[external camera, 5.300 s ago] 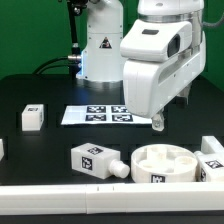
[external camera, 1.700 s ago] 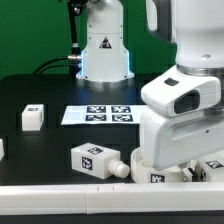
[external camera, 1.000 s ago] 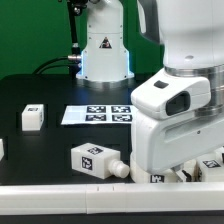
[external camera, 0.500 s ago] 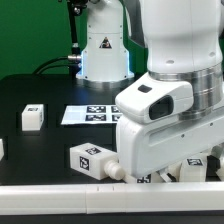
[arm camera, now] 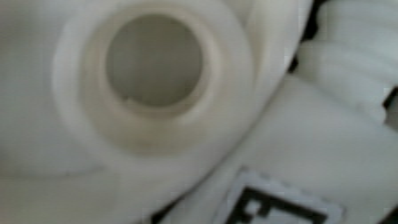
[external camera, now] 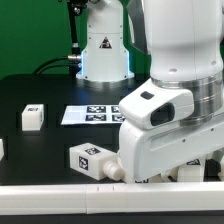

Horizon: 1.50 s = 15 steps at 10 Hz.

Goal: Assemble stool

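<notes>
The stool's round white seat fills the wrist view, blurred and very close, with one recessed socket (arm camera: 157,72) in the middle and a black-and-white tag (arm camera: 267,200) on the leg beside it. In the exterior view my gripper (external camera: 170,166) is low over the seat at the front right, and the big white hand hides nearly all of the seat. I cannot see the fingertips, but a white tagged leg shows between the jaws. A blocky leg (external camera: 92,158) with a tag lies just to the exterior view's left of the hand. Another white leg (external camera: 32,117) sits at the far left.
The marker board (external camera: 95,114) lies flat behind the leg, in front of the robot base (external camera: 103,50). A white rail (external camera: 50,192) runs along the table's front edge. A white part (external camera: 2,148) shows at the left border.
The arm has come down from above the marker board onto the seat and shifted toward the exterior camera. The seat is now almost fully covered. The two legs by the seat have shifted to the exterior view's left.
</notes>
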Each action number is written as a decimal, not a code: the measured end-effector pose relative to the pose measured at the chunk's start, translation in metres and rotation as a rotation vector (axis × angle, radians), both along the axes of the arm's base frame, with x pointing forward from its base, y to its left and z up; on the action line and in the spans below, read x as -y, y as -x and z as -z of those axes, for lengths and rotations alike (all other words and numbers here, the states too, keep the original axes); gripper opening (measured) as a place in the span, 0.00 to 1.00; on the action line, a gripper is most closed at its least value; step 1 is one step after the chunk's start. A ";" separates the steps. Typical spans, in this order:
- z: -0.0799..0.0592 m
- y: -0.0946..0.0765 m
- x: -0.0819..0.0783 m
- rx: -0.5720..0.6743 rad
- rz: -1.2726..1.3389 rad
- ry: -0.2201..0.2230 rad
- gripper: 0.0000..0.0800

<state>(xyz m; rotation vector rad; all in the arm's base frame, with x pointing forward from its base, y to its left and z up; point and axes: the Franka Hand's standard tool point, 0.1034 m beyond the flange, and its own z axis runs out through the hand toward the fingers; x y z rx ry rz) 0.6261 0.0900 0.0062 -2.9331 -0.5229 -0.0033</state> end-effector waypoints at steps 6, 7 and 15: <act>-0.001 0.005 0.000 0.011 0.012 0.009 0.49; -0.001 0.005 0.000 0.011 0.012 0.009 0.49; -0.085 0.055 -0.003 0.010 -0.022 0.029 0.39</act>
